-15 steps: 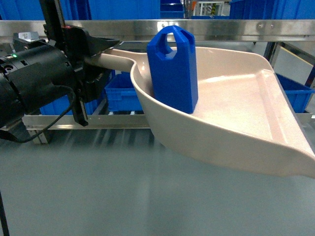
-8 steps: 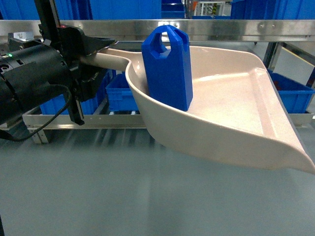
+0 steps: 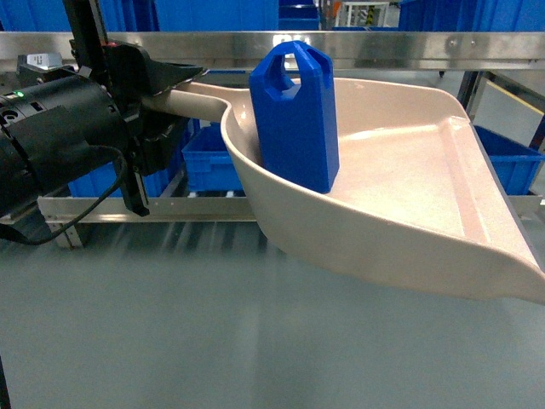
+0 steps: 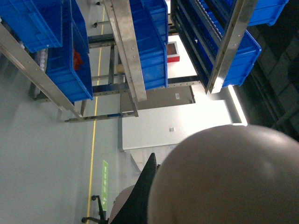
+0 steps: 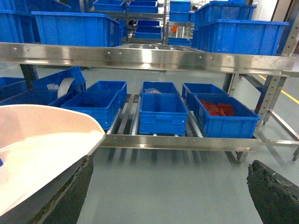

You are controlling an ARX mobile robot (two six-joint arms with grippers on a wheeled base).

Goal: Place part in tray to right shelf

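1. The left pincer (image 3: 170, 94) is seen clamped on the long handle of the tray (image 3: 409, 183), black fingers above and below it, at the left of the head view.
2. The tray is held up in the air, tilted, with its flat front lip down toward the lower right and nothing but grey floor (image 3: 213, 341) under it.
3. The part (image 3: 296, 115) is stood upright inside the tray, leaning against the back wall near the handle end, with the handle hole at the top.
4. In the left wrist view the lower right of the frame is filled by the rounded beige underside of the tray (image 4: 229, 182), so the fingers can barely be made out there.
5. The right pincer (image 5: 170, 196) is seen spread wide apart with nothing between its two dark fingers (image 5: 273, 193), just floor; the tray's edge (image 5: 42, 140) sits just above the left-hand finger.
6. Behind all that, the right shelf (image 5: 140, 56) is seen with its shiny steel front rail and small screws, and blue crates (image 5: 161, 112) are lined up on the lower roller level, one (image 5: 224, 114) with red stuff inside.
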